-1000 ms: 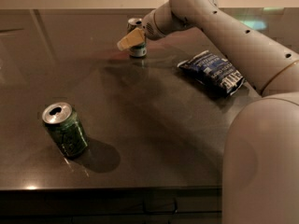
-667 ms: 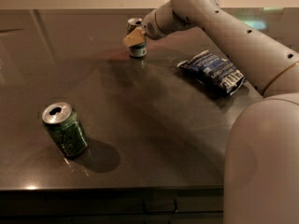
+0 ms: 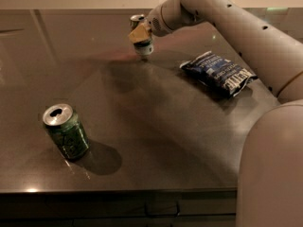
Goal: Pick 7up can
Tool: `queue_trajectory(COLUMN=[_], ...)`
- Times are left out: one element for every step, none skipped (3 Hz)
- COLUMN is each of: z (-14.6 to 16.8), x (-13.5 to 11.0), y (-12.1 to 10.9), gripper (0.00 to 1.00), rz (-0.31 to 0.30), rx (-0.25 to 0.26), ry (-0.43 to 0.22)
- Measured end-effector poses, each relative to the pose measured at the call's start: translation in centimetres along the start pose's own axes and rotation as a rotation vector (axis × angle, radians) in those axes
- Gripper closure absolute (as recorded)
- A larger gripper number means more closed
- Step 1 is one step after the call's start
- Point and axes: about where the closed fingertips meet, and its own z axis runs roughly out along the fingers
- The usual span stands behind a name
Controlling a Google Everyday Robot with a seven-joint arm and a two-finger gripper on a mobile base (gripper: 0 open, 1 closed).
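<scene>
Camera view: gripper (image 3: 141, 34) seemingly clasps one 7up can (image 3: 144, 48).

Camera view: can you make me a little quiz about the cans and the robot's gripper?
1. True or false: the 7up can stands right at the table's near edge.
2. Which other thing lies on the table besides the two cans? A) a blue snack bag B) a banana C) a bowl
3. In a few words: where is the gripper, and which can is far from it?

Key
1. False. It is at the far side.
2. A
3. The gripper is at the 7up can, at the far side of the table. The dark green can stands far from it, near the front left.
</scene>
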Motion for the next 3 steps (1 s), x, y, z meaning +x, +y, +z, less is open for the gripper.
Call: queue_trajectory(z=[-2.6,-5.2,-7.1], x=[-1.6,-3.1,-4.5], y=[0.8,1.9,2.7], gripper=[1.00,1.00,1.00], rz=[-0.026,-0.046,-0.051], rx=[-0.009,-0.027,-0.061], ry=[-0.027,-0.050,-0.064])
